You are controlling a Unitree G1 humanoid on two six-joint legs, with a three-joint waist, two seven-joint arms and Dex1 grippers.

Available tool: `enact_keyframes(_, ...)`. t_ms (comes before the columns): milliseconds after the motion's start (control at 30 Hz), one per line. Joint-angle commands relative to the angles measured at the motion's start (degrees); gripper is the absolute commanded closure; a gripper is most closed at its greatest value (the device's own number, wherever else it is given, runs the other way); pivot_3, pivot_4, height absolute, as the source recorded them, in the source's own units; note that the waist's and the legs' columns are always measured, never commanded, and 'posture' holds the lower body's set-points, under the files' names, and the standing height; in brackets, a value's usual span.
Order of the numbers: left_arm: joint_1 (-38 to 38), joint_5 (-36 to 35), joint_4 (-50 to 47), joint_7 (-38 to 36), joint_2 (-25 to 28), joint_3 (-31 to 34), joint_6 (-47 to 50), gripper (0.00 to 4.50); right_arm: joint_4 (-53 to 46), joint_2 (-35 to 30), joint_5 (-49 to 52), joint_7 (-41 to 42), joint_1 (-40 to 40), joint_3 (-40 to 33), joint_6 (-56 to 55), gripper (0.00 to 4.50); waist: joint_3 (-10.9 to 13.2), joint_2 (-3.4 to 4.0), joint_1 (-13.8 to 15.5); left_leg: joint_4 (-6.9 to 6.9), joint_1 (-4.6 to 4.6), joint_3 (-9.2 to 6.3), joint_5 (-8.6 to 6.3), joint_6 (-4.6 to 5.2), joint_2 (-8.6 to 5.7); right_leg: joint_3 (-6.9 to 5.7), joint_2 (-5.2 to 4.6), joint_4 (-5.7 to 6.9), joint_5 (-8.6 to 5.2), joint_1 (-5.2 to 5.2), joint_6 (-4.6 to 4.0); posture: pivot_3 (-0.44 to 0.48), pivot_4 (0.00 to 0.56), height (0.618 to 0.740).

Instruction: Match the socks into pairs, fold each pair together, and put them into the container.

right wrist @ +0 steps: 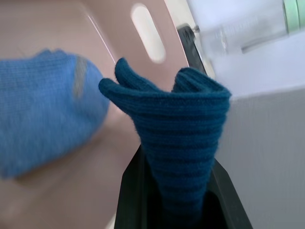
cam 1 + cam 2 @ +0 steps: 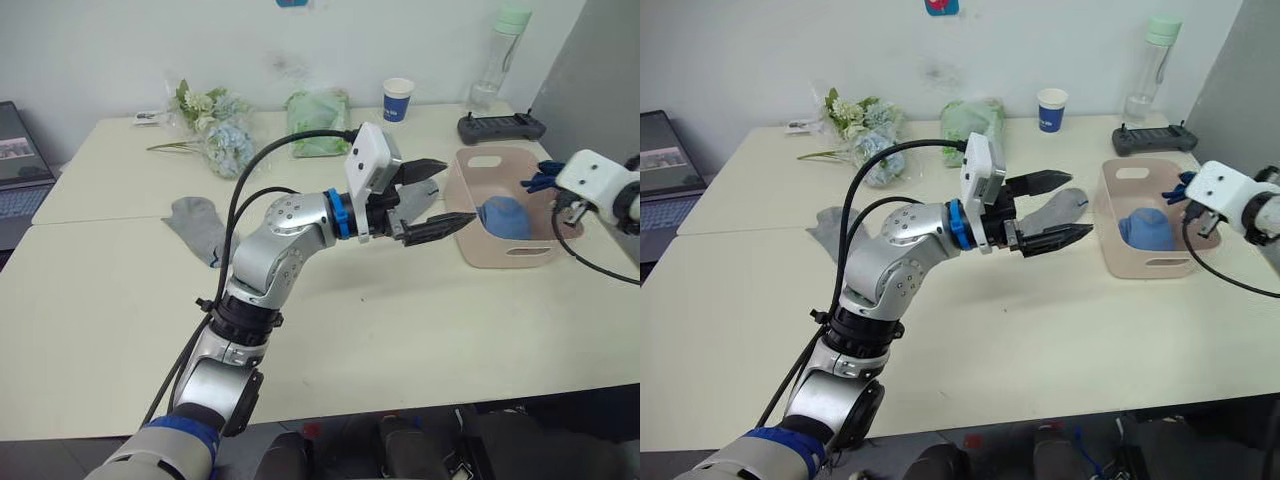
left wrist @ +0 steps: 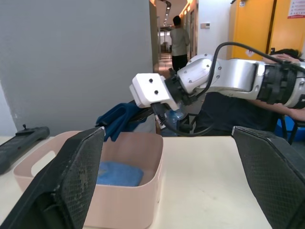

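The pink tub [image 2: 500, 250] at the frame's right holds a light blue sock bundle [image 2: 504, 217], and the right gripper [image 1: 174, 210] squeezes navy socks [image 1: 178, 143] over its rim, while the left gripper [image 2: 438, 198] gapes wide beside it.

pale pink rectangular plastic tub [image 2: 468, 249]: smooth, slightly glossy plastic.
folded navy blue sock [image 1: 177, 143]: soft ribbed knit cloth, matt.
light blue sock [image 1: 43, 109]: fine knit cloth, matt.
black finger pads of left gripper [image 3: 66, 186]: rough, dotted texture.
cream table [image 2: 420, 330]: smooth, matt.
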Motion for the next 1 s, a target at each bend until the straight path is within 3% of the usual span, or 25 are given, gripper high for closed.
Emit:
enact_keyframes(33,1.28,0.03,-4.61,1.18,1.46,0.74,1.47,0.04,6.24,1.26,-3.71,-0.19,-5.06,0.66,-5.88,4.5,0.01,-0.01,0.25,0.0,0.0,0.0,0.0,0.0,-0.02,0.01,-0.03,0.0,0.0,0.0,0.0,0.0,0.15,0.74)
enact_keyframes(333,2.13,0.29,-6.4,3.52,2.34,0.48,3.14,0.04,18.18,4.36,-14.27,-1.91,-8.34,6.58,-13.49,4.5,0.01,-0.01,1.68,0.08,-0.1,-0.15,0.0,0.0,-0.13,-0.15,-0.15,-0.06,0.01,0.03,-0.01,0.0,0.15,0.74)
enact_keyframes(533,2.36,0.27,-6.73,3.54,2.71,0.3,3.53,0.04,20.44,5.48,-14.5,2.97,-8.43,6.77,-14.64,4.5,0.01,-0.01,1.43,0.09,-0.06,-0.14,0.01,-0.01,-0.1,-0.15,-0.15,0.01,0.01,0.03,-0.02,0.0,0.15,0.74)
enact_keyframes(767,2.43,0.61,-5.83,3.05,3.04,0.25,2.91,0.0,18.71,4.68,-9.68,13.43,-11.48,3.07,-11.38,2.21,0.01,-0.01,1.4,0.11,-0.04,-0.15,0.01,-0.01,-0.09,-0.17,-0.15,0.03,0.01,0.04,-0.02,0.0,0.15,0.74)
enact_keyframes(967,1.6,1.04,-4.28,2.33,3.24,0.48,1.82,0.0,13.89,1.95,-4.06,32.04,-16.12,0.3,-1.66,0.14,0.01,0.0,1.46,0.1,-0.05,-0.21,0.01,-0.01,-0.09,-0.24,-0.15,0.02,0.01,0.04,-0.02,0.0,0.15,0.74)
enact_keyframes(1000,1.49,1.03,-4.12,2.26,3.23,0.57,1.75,0.0,13.37,1.67,-3.52,33.39,-17.18,-0.2,-0.17,0.07,0.01,0.0,1.48,0.1,-0.06,-0.23,0.01,-0.01,-0.09,-0.27,-0.15,0.02,0.01,0.04,-0.02,0.0,0.15,0.74)
